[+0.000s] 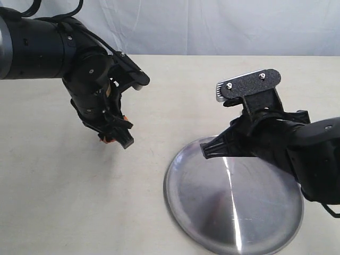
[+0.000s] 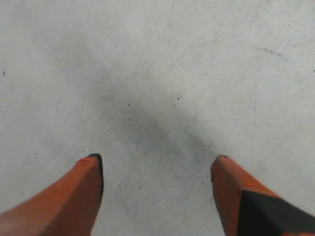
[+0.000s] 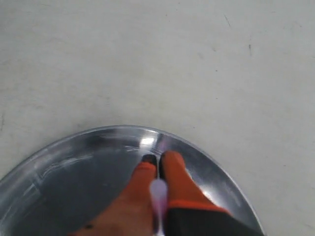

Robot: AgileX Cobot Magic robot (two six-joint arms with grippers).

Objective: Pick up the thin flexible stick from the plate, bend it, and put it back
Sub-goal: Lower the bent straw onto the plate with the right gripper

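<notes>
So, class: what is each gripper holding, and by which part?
Right gripper pinches the thin pink stick between its shut jaws; where along its length is unclear. Left gripper is open, holding nothing.

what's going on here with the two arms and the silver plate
The right gripper is shut on the thin pink stick, with its tips well above the silver plate, near the rim. The left gripper is open and holds nothing, hanging over bare table off to the side of the plate. Whether the stick is bent cannot be told.
</notes>
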